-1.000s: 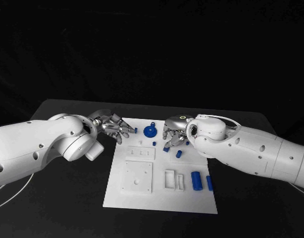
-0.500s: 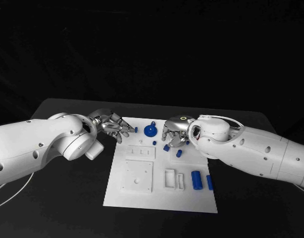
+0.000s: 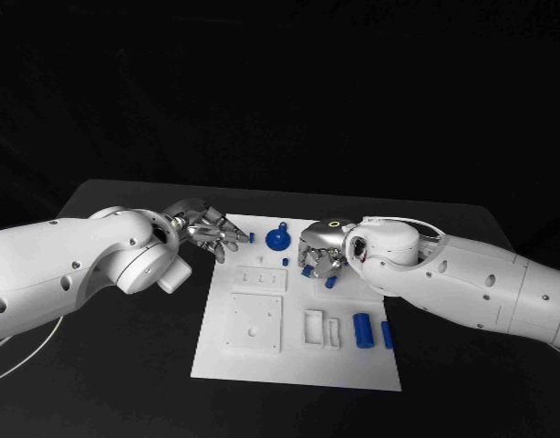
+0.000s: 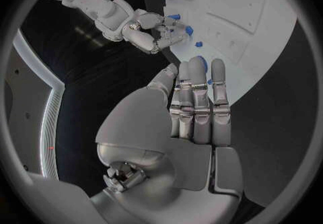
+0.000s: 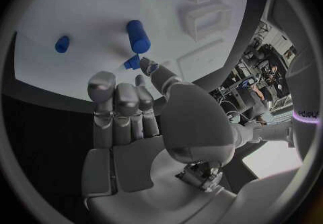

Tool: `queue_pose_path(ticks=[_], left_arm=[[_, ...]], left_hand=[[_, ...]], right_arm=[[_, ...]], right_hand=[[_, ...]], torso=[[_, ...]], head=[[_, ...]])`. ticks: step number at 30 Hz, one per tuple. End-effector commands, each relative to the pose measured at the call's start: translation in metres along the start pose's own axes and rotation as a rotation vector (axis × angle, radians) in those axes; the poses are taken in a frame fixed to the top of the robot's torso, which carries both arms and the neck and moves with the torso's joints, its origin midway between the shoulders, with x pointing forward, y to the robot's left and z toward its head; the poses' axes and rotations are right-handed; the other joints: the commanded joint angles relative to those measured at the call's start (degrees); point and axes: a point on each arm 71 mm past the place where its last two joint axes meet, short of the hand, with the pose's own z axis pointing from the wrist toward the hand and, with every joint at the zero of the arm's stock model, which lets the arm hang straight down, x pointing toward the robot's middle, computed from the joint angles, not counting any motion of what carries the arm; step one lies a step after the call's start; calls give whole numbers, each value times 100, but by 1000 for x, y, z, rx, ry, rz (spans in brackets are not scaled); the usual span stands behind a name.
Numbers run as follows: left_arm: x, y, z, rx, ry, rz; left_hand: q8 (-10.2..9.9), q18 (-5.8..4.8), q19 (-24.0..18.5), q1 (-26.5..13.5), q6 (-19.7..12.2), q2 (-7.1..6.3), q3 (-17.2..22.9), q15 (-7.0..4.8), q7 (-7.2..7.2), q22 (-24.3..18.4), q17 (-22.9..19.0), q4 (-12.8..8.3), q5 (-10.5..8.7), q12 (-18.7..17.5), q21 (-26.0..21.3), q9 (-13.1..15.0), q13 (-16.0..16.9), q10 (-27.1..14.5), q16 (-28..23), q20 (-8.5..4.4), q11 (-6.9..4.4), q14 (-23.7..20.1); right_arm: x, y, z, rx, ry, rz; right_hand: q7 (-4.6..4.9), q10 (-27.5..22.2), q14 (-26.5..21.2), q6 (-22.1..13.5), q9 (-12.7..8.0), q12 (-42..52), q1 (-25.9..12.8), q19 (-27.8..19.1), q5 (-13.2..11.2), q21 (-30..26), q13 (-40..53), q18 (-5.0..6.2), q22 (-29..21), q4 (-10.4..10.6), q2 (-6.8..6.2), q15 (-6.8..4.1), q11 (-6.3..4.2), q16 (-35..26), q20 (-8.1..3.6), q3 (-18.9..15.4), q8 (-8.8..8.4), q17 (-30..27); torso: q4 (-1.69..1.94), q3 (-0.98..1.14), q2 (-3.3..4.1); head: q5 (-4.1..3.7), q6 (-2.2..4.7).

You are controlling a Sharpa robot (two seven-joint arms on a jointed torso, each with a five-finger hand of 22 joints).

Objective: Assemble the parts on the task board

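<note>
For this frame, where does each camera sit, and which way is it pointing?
Head view: on the head, looking down at the task board; both arms enter, left hand, right hand.
Left wrist view: behind the left hand, facing the board's edge and the right hand.
Right wrist view: behind the right hand, over the board.
Shared: board and blue parts.

You find nothing readable here: the task board carries no lettering, label or number, and the blue parts on it are unmarked. In the right wrist view a few dark characters sit at the circle's rim, too small and cut off to read.
</note>
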Motion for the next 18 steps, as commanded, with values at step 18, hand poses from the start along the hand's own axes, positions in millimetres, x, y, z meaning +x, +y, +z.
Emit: queue_pose_path(ticks=[18], left_arm=[[1, -1, 0, 9, 2, -13]], left_hand=[[7, -67, 3, 78, -27, 0, -3, 28, 0, -12, 16, 48, 27, -23, -25, 14, -8, -5, -45, 31, 44, 18]], right_arm=[[2, 3, 4, 19, -13, -74]], right_hand=[[3, 24, -9, 95, 0, 52, 16, 131, -215, 82, -7, 11, 527, -3, 45, 23, 21, 72, 37, 144, -8, 24]], torso=[[-1, 1, 2]], head=[[7, -22]])
